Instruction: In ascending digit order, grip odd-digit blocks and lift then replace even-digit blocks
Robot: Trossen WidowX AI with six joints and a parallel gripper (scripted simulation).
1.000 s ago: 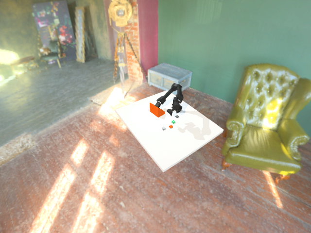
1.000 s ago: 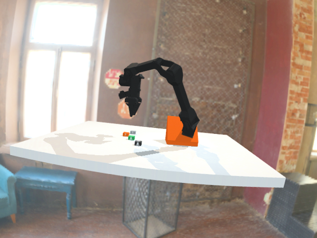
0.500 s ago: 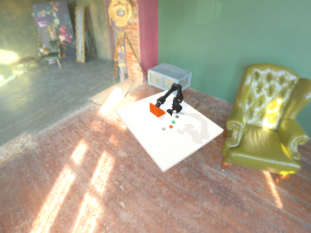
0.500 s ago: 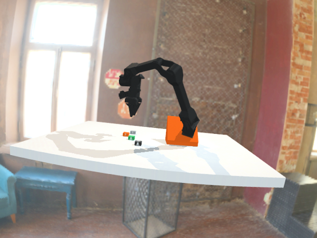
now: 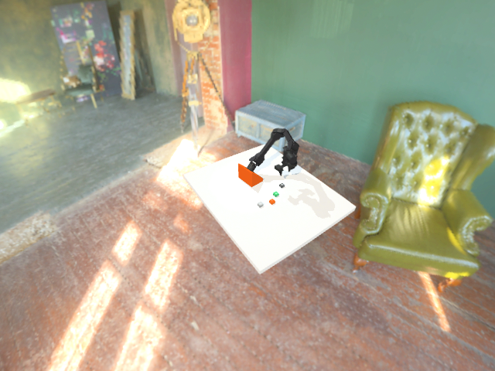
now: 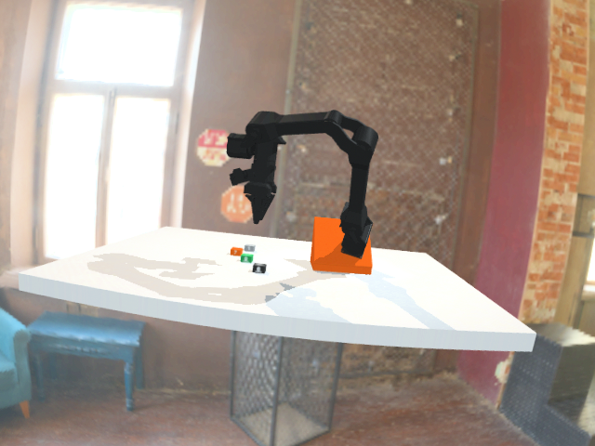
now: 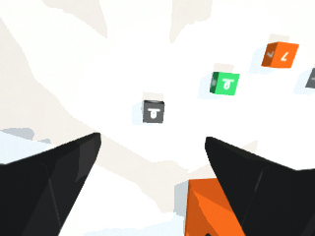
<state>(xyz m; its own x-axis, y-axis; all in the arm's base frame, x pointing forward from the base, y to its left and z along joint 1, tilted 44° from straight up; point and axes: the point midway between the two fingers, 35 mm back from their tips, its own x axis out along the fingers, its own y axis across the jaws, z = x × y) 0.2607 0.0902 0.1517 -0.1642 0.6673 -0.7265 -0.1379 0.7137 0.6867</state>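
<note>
My gripper (image 5: 283,172) (image 6: 257,221) (image 7: 154,140) is open and empty, pointing down high above the table. A black block (image 5: 281,185) (image 6: 258,268) (image 7: 154,112) lies ahead of the gap between the fingertips in the wrist view; its round, barred digit is not clearly readable. A green block (image 5: 275,194) (image 6: 246,257) (image 7: 227,84) also has a round, barred digit, possibly 8. An orange block (image 5: 272,202) (image 6: 235,251) (image 7: 283,55) shows 7. A grey block (image 5: 261,205) (image 6: 249,247) (image 7: 311,79) is cut off at the wrist view's right edge; its digit is unreadable.
The white table (image 5: 260,247) (image 6: 456,297) carries the four blocks apart from one another. A large orange box (image 5: 248,175) (image 6: 326,240) (image 7: 204,206) stands beside the arm's base. Shadows of the arm fall across the table top.
</note>
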